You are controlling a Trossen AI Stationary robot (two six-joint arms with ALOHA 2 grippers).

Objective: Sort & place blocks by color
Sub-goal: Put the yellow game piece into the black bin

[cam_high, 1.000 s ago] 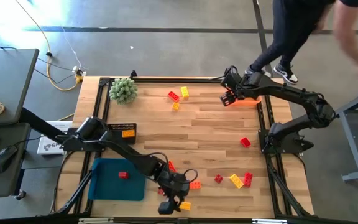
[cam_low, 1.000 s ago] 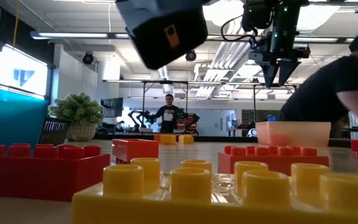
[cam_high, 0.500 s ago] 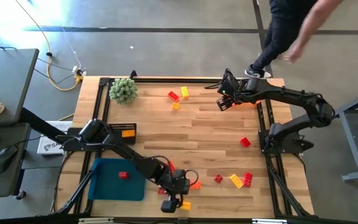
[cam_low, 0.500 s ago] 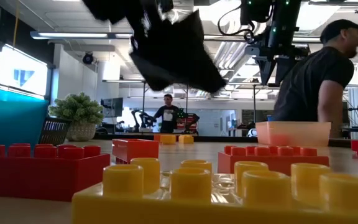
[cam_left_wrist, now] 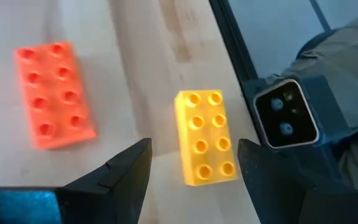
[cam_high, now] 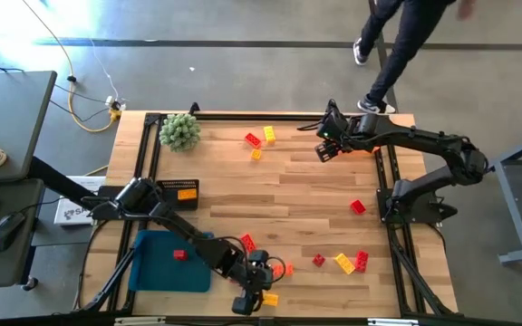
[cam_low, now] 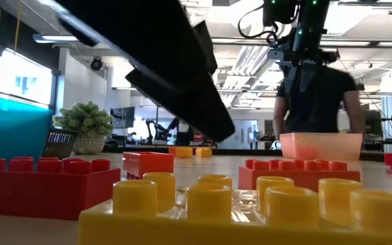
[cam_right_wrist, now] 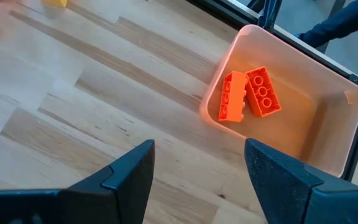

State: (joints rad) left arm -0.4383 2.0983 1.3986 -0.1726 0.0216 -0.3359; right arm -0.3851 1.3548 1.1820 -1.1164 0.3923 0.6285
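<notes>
Glossy plastic blocks (cam_left_wrist: 205,137), matt-looking wood table (cam_high: 306,195)

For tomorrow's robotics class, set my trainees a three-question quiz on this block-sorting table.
1. True or false: the pink tray holds two orange blocks.
2. Which block lies between the left tool's open fingers in its wrist view? A) red B) yellow C) orange
3. Fill in: a lone red block lies on the ___ tray.

Key
1. True; the right tool hangs open beside that tray.
2. B, the yellow block; an orange one lies beside it.
3. Blue.
</notes>
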